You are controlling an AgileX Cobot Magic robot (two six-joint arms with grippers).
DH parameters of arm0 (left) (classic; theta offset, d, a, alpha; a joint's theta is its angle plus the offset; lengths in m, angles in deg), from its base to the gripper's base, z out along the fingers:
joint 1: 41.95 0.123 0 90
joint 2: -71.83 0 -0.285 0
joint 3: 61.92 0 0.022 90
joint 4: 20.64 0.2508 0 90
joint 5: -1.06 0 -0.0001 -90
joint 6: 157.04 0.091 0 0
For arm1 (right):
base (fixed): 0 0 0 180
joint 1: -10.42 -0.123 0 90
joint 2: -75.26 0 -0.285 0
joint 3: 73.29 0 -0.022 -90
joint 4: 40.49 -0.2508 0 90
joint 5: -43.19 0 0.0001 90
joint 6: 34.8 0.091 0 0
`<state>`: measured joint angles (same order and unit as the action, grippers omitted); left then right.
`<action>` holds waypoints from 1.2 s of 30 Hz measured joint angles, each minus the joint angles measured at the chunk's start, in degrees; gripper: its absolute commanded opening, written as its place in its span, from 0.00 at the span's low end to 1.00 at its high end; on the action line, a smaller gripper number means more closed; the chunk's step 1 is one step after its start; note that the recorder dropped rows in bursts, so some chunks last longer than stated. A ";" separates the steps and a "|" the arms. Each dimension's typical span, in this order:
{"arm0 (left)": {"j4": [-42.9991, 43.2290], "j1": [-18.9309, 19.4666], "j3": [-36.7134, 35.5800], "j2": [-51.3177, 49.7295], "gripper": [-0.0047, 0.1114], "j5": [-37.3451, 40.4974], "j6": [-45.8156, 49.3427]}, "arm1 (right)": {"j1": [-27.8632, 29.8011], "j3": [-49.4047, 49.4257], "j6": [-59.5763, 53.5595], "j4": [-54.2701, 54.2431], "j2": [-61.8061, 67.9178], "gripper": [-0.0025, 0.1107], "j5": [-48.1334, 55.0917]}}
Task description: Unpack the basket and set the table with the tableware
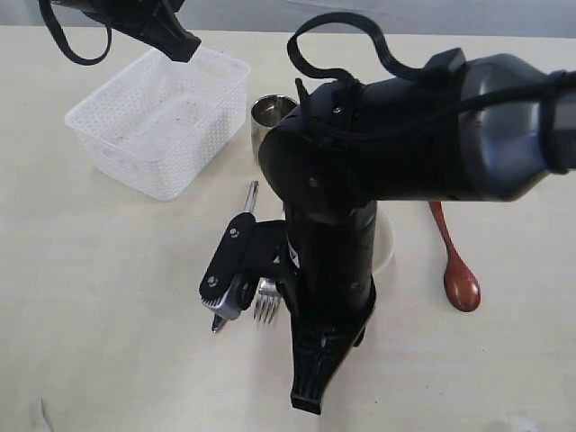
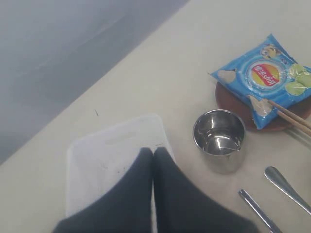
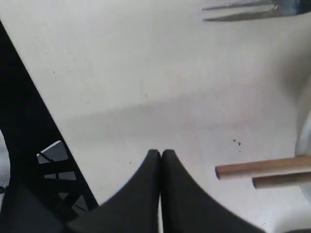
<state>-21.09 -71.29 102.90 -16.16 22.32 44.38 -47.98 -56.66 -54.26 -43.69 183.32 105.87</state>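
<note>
Counter (image 1: 108,342) bare near-left, wide room. Basket (image 1: 162,117) far left, empty. Left claw (image 2: 153,154) closed, holding nothing, over basket rim. Right claw (image 3: 161,155) closed, holding nothing, near chopsticks (image 3: 262,170), fork (image 3: 243,10).

white basket (image 1: 153,173) upper left on desk (image 1: 108,315), steel cup (image 1: 270,115) just beside it. right arm (image 1: 360,153) across middle, hiding most of bowl (image 1: 386,245). fork (image 1: 265,304) left of bowl, wooden spoon (image 1: 460,281) right.

Likely a lab: robot arm (image 1: 423,135) over plain table (image 1: 90,297)
</note>
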 measured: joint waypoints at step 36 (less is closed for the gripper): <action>0.00 0.00 0.00 0.00 0.04 0.00 0.00 | 27.09 22.66 65.37 28.28 -13.18 0.31 -27.82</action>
<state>-21.09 -71.29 102.90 -16.16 22.32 44.38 -20.88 -34.00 11.11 -15.42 170.14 78.05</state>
